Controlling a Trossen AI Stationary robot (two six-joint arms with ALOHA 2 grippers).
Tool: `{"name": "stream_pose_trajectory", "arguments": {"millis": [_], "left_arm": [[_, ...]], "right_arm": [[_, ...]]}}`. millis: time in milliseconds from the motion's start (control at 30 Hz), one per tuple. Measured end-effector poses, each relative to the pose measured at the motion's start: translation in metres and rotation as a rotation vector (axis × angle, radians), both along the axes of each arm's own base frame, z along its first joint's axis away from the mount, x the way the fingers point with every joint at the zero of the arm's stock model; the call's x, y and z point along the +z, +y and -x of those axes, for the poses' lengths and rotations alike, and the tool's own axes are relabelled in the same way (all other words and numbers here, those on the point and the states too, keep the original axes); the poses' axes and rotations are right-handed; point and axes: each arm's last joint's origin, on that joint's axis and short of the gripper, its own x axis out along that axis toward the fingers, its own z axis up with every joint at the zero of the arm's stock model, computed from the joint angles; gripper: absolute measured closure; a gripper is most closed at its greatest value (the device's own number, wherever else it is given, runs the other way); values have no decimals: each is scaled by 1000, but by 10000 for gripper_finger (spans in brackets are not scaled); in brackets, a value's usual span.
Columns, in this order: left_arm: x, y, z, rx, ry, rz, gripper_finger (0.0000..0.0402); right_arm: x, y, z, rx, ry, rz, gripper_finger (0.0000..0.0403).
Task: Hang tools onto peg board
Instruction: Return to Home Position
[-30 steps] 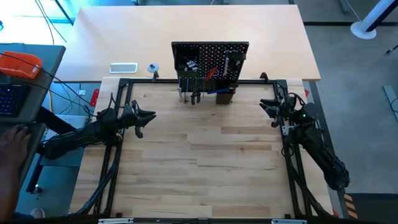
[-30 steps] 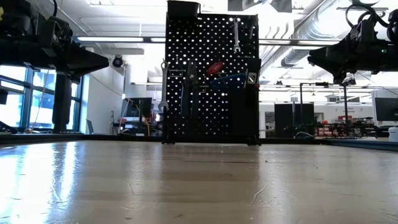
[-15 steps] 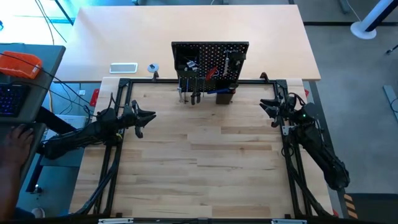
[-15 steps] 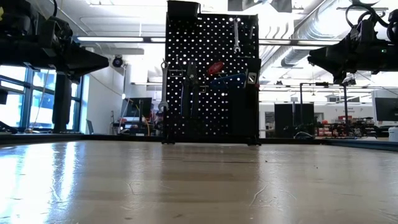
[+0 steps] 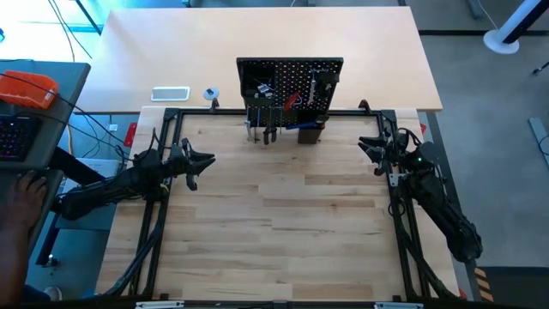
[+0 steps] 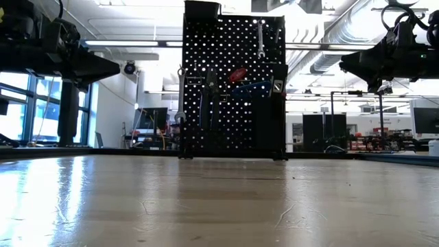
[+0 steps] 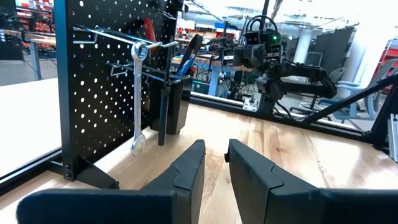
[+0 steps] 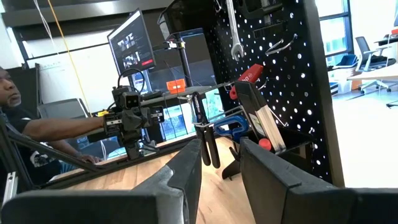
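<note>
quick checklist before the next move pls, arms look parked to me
1. left pincer empty, fingers apart: ok
2. right pincer empty, fingers apart: ok
3. both arms clear of the peg board, one at each side: ok
4. wrench and red tool hanging on the board: ok
5. no tool lying on the table: ok
6. person's hand outside the table frame: ok
</note>
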Motion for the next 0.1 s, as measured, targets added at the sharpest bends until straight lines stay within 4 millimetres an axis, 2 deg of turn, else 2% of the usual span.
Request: {"name": "stream_pose_trajectory", "arguments": {"millis": [100], "left_arm": [[0,0,0,0,0,0,337]], "right_arm": [[0,0,0,0,0,0,297]]}}
